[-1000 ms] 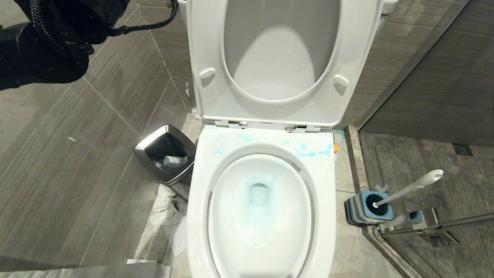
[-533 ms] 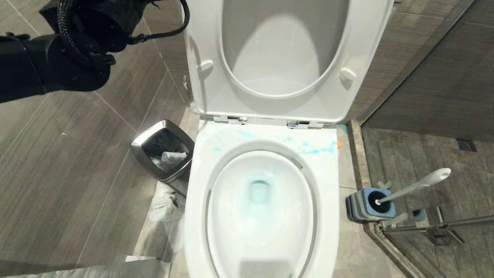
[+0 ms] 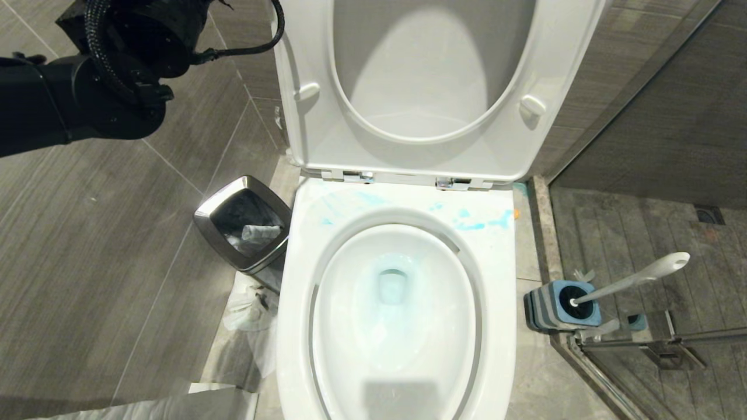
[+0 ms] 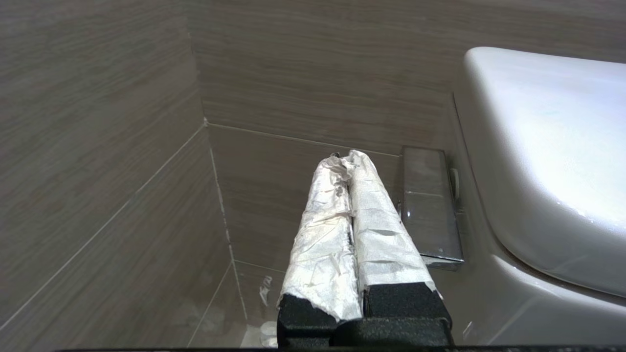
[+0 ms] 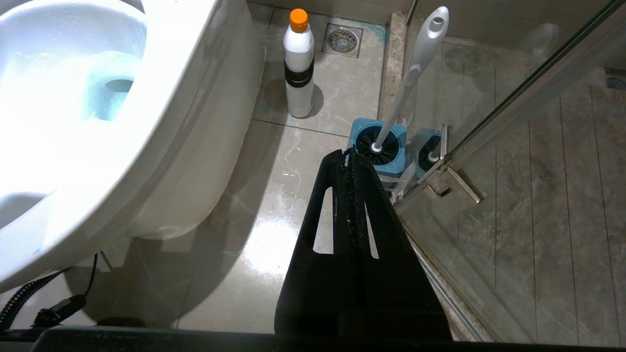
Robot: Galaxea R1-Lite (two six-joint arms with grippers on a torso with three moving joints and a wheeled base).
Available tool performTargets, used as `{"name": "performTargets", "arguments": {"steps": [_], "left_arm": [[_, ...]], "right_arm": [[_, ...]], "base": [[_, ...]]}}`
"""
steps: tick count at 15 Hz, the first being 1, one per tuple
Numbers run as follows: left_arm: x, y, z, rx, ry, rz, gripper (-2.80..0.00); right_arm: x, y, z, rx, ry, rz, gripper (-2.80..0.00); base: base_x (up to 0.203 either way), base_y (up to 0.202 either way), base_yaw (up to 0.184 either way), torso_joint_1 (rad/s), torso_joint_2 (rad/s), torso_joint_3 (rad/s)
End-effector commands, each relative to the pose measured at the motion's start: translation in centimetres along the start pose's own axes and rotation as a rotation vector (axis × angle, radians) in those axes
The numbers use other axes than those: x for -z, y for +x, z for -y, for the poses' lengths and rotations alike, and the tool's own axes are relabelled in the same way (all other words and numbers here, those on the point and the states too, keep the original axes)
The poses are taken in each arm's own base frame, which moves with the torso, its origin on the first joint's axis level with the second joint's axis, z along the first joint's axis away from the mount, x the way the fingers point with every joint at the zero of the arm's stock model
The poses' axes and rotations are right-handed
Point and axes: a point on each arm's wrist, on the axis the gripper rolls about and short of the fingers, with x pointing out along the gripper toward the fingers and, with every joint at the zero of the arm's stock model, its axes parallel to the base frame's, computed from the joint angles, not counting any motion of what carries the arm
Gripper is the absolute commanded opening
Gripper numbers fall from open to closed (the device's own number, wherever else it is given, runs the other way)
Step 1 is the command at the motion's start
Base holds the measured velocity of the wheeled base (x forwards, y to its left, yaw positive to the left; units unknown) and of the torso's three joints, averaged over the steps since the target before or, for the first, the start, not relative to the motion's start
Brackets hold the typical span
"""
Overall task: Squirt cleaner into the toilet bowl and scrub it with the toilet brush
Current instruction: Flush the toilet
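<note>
The toilet bowl [image 3: 496, 280] fills the middle of the head view, seat and lid [image 3: 315, 134] raised. Pale blue water [image 3: 392, 286] lies in it and blue smears [image 3: 478, 224] mark the back of the rim. The toilet brush [image 3: 636, 277] leans in its blue and grey holder [image 3: 554, 306] on the floor to the right. The cleaner [image 5: 299, 63] stands on the floor beside the bowl. My left arm [image 3: 87, 76] reaches past the lid's left side. Its left gripper [image 4: 349, 159], with tape-wrapped fingers, is shut and empty by a chrome flush plate [image 4: 430, 210]. My right gripper [image 5: 345, 154] hangs shut and empty above the floor, near the brush holder [image 5: 379, 146].
A steel-rimmed waste bin [image 3: 245, 230] stands left of the bowl, with crumpled plastic [image 3: 251, 303] on the floor below it. A glass shower door with a metal rail [image 3: 659, 341] runs just right of the brush holder. A floor drain [image 5: 342, 39] lies behind the bottle.
The camera has tipped a little, so the whole scene has shifted. My left arm has come further into view at the upper left, nearer the raised lid. Nothing was taken or released.
</note>
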Motion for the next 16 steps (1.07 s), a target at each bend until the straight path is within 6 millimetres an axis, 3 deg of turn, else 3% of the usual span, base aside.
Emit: {"name": "performTargets", "arguments": {"steps": [1, 7, 16], "left_arm": [[-0.2, -0.1, 0.4, 0.008, -0.012, 0.003, -2.80], [-0.7, -0.6, 1.4, 0.040, -0.122, -0.002, -2.80], [1.5, -0.5, 2.2, 0.054, -0.121, -0.045, -2.80]], "right_arm": [[0.7, 0.2, 0.0, 0.000, 0.000, -0.025, -2.80], [0.7, 0.2, 0.0, 0.000, 0.000, -0.025, -2.80], [0.7, 0.2, 0.0, 0.000, 0.000, -0.025, -2.80]], "base": [[0.000, 0.000, 0.000, 0.000, 0.00, 0.000], [0.000, 0.000, 0.000, 0.000, 0.00, 0.000], [0.000, 0.000, 0.000, 0.000, 0.00, 0.000]]}}
